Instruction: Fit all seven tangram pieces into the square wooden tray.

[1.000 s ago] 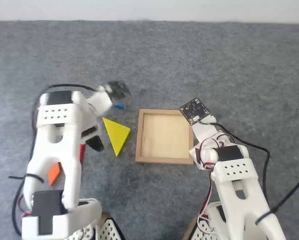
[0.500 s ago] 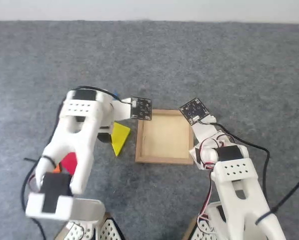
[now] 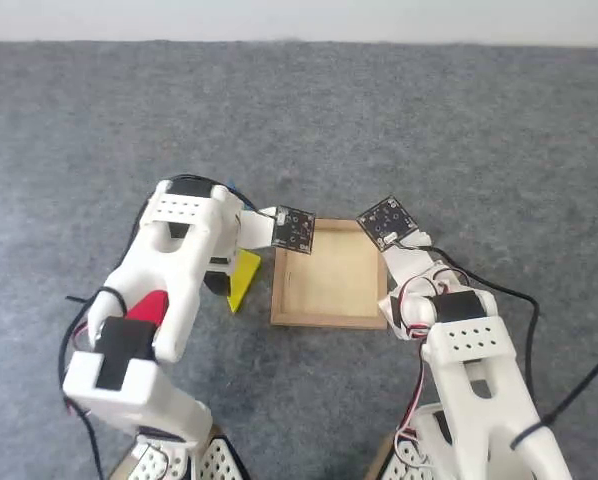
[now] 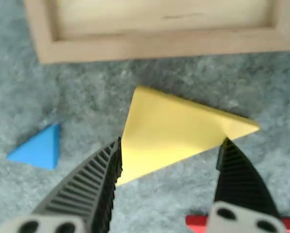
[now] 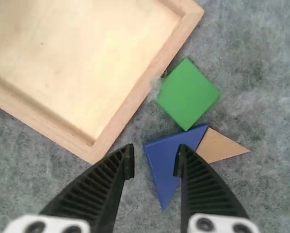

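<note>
Hanging over the yellow triangle, my left pincer is spread wide with the piece between its tips, the wooden tray just beyond. If I squeeze on the slanted edges, I think it could slip out or twist sideways.

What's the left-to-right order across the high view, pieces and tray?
red piece → yellow triangle → wooden tray → right arm. The left arm is left out, since it overlaps the first two.
</note>
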